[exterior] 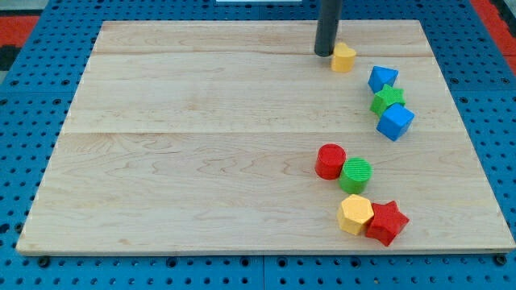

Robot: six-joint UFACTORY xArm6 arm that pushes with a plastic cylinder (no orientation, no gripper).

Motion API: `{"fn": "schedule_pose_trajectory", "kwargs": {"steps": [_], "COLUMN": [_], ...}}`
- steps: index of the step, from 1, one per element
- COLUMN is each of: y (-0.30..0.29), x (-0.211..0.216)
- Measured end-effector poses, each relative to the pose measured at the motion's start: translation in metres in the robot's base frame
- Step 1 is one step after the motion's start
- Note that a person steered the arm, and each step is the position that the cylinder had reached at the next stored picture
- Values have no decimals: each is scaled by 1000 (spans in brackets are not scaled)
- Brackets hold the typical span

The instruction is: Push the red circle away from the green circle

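Camera view: pale wooden board (201, 145) lying on a blue pegboard surface (32, 89). Straight dark rod coming down from the view's top, my tip (324, 53) resting on the board near its far edge. No claw on this rod, so neither released nor clenched. Just at 3 o'clock of the tip, a small yellow block (344, 57), heart-like in shape, close beside it; contact not certain.

Toward 4 o'clock from the tip, a tight curved row: blue triangular block (382, 77), green star block (388, 98), blue cube (395, 122), each touching the next.

Well apart from the tip, around 6 o'clock, red circle block (330, 161) with green circle block (355, 175) touching it at its 4 o'clock. Below those, yellow hexagon block (355, 213) pressed against red star block (387, 222) at its 3 o'clock.
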State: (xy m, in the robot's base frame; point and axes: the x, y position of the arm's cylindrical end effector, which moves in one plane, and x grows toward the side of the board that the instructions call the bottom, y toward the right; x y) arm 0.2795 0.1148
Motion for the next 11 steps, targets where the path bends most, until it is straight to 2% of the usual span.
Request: {"fn": "schedule_pose_trajectory", "kwargs": {"steps": [4,5,6,7,8,9,10,11], "y": [39,27,-23,-92,-171,-186,-134,-61], "x": [12,-4,-10,54,144,239,259,259]}}
